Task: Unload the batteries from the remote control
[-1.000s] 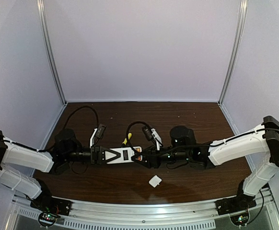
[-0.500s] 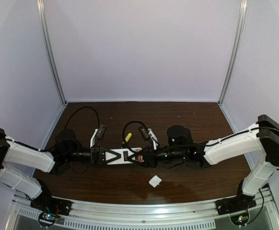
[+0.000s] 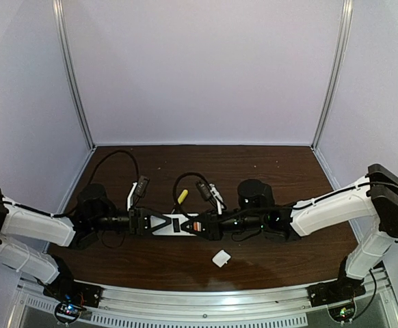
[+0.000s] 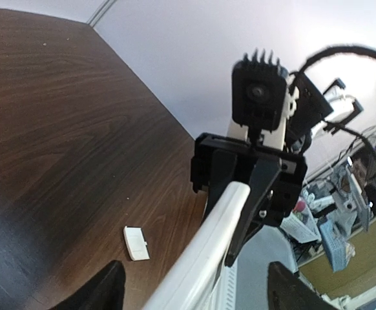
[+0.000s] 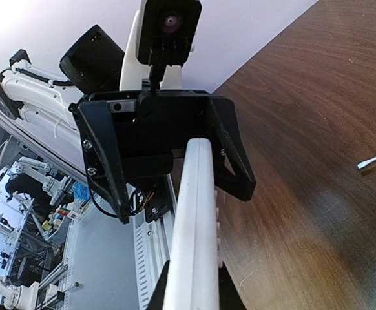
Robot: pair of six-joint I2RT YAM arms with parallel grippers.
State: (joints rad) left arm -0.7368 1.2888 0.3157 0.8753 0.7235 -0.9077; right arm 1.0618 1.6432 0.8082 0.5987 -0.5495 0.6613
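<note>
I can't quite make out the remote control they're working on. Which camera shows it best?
The top external view. It shows the remote control at full length, with its white side and dark patch facing up. Both wrist views look along the remote and catch only its thin white edge, so its face can't be seen.

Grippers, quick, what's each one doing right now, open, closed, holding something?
Left gripper: open, its fingers spread either side of the remote control.
Right gripper: closed on the remote control.
</note>
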